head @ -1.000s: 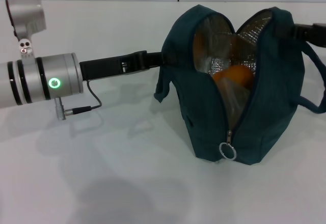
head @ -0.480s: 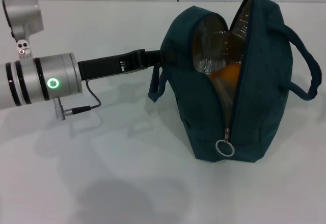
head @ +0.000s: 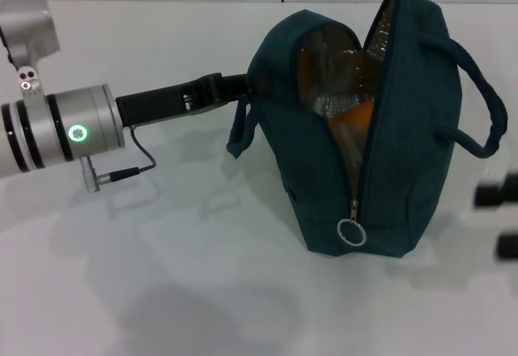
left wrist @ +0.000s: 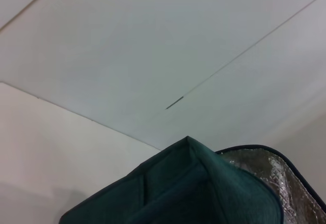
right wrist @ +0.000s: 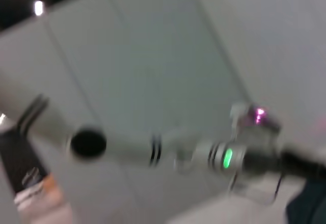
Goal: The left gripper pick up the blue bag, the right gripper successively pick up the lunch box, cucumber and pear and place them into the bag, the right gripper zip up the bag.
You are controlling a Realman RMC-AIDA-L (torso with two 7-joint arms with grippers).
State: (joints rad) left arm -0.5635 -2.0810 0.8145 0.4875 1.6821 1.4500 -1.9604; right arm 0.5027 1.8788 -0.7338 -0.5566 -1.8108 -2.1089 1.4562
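Blue bag (head: pixel 396 154) upright on the white desk (head: pixel 186 291) — pale seamed wall behind.
Left pincer (head: pixel 243 87) grasps its edge; right pincer holds nothing.

I see the blue bag (left wrist: pixel 193 193) close up, its silver foil lining (left wrist: pixel 275 178) exposed beside the folded rim.
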